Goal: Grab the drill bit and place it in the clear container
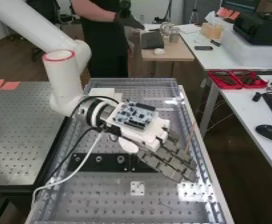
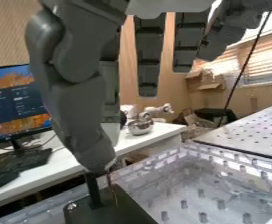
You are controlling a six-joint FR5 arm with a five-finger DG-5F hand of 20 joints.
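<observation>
Over the clear container, a wide tray with low see-through walls, the hand hangs with its fingers straight, slanting down to the right. In the wrist view the hand has its thumb pointing down beside the straight fingers. Just below the thumb's tip stands a thin upright piece, perhaps the drill bit, beside a black post on a black block. Whether the thumb touches the thin piece I cannot tell.
A black bar with round fittings lies across the tray, left of the fingers. On the right-hand desk are red trays and a mouse. A perforated metal bench adjoins at the left.
</observation>
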